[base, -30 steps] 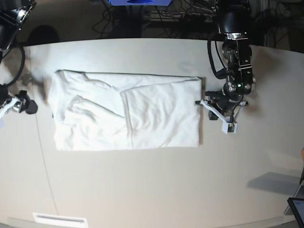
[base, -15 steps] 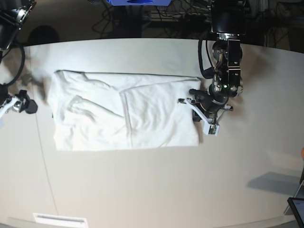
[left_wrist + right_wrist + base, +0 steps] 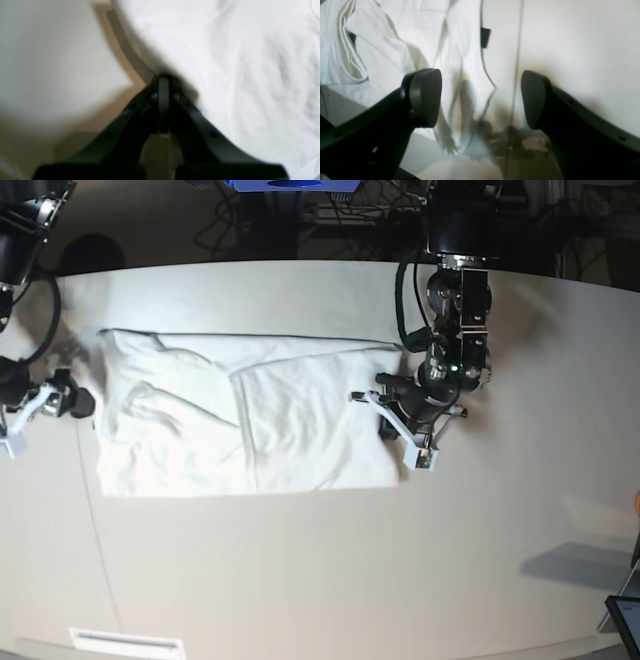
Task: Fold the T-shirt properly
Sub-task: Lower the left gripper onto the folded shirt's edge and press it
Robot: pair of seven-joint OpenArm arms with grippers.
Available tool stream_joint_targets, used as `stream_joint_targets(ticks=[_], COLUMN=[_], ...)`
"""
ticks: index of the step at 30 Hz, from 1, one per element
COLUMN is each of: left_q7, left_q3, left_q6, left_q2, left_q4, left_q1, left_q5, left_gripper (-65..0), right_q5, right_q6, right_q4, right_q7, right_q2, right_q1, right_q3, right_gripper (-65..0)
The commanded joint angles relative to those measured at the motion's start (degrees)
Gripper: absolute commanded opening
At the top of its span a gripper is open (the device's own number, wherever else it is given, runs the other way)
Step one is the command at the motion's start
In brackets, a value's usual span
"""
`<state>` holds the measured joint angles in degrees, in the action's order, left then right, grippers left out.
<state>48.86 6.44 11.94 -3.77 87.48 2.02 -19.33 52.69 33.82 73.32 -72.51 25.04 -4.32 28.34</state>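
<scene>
One T-shirt (image 3: 240, 415) flat on table (image 3: 320, 570), left gripper (image 3: 392, 420) jaws together at its right edge, right gripper (image 3: 481, 98) jaws apart off its left edge.

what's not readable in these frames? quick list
- T-shirt print: no view shows it; only plain white fabric faces up.
- Left gripper contact with the shirt edge: left wrist view blurred, base view too small.
- Right gripper in base view: partly cut off by the left edge.
</scene>
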Motion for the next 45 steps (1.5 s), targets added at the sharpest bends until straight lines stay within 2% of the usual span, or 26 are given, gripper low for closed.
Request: stream_joint_targets(ticks=[1, 4, 7, 11, 16, 19, 32, 41, 45], left_q7=[-0.6, -0.6, -0.6, -0.6, -0.5, -0.5, -0.5, -0.6, -0.6], left_q3=[-0.1, -0.8, -0.9, -0.9, -2.2, -3.9, -3.4, 2.9, 3.1], left_q6=[0.1, 0.1, 0.1, 0.1, 0.1, 0.1, 0.1, 0.0, -2.1], left_q2=[-0.2, -0.9, -3.7, -6.6, -9.4, -9.4, -7.2, -6.4, -4.8], left_q4=[1.1, 1.5, 2.5, 5.3, 6.2, 5.7, 1.8, 1.3, 1.3], left_q1=[0.7, 0.7, 0.2, -0.2, -0.2, -0.2, 0.4, 0.5, 0.5], left_q5=[-0.4, -0.4, -0.4, -0.4, -0.4, -0.4, -0.3, -0.3, -0.3], left_gripper=[-65.0, -65.0, -65.0, -65.0, -65.0, -65.0, -65.0, -65.0, -65.0], right_q5=[1.2, 1.3, 1.6, 1.7, 1.7, 1.7, 1.3, 1.3, 1.3], right_q6=[0.1, 0.1, 0.2, 0.2, 0.2, 0.3, 0.2, 0.2, 0.2], right_q4=[1.0, 0.7, 0.7, -2.2, -8.7, -10.2, -10.1, -10.0, -10.0], right_q7=[0.9, 0.9, 0.6, 0.4, -0.4, -0.3, -0.2, -0.1, 2.5], right_q2=[1.4, 1.3, 1.4, 1.6, 1.6, 1.6, 1.6, 1.6, 1.7], right_q1=[-1.0, -2.0, -3.0, -5.6, -7.9, -8.7, -8.8, -9.0, -8.7], right_q3=[0.3, 0.4, 0.4, 0.4, 0.4, 0.4, 0.6, 0.6, 0.6], right_gripper=[-18.1, -17.6, -17.4, -10.3, -10.3, -10.3, -10.4, -10.4, -10.4])
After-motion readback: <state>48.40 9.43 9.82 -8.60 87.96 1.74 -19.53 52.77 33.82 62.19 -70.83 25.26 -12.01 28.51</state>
